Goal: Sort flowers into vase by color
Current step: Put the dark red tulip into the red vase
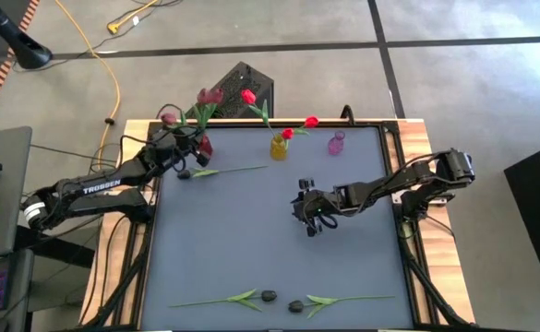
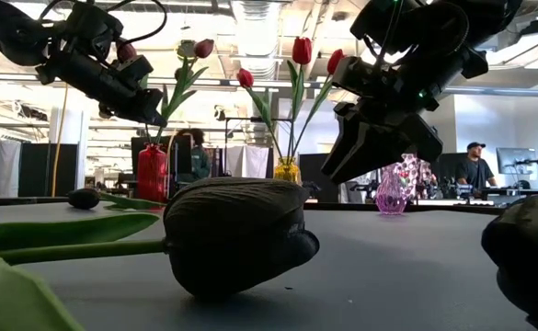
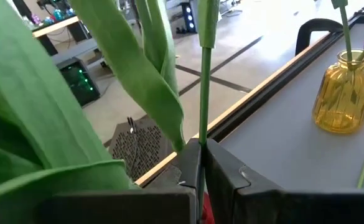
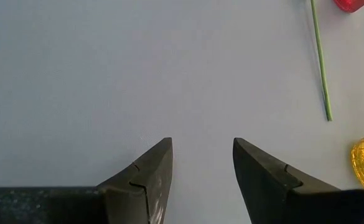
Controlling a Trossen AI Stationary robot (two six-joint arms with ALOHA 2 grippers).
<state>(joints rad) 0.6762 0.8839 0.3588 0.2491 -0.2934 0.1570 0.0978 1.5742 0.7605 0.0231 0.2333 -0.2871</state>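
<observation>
Foreground: dark tulip head [image 2: 236,234] lies on its side closest to the low camera, stem trailing off across the grey table [image 1: 251,240]; a second black tulip [image 1: 296,305] lies beside it near the front edge.
Left gripper [image 1: 188,141]: fingers clamped together on a thin green stem [image 3: 203,93], holding a maroon tulip [image 1: 210,95] over the red vase [image 1: 205,145] at the back left corner.
Right gripper [image 1: 312,214]: fingers apart and empty, hovering over bare mid-table.
Sorted so far: red tulips stand in the yellow vase [image 1: 278,146]; the purple vase [image 1: 335,143] looks empty.
Waiting: another dark tulip [image 1: 185,173] lies just in front of the red vase.
Risk: letting go before the stem finds the narrow neck would likely drop the flower off the back edge; a sideways nudge could tip the vase.
Room: vases crowd the rear rim; centre and right of the table are open for either arm.
</observation>
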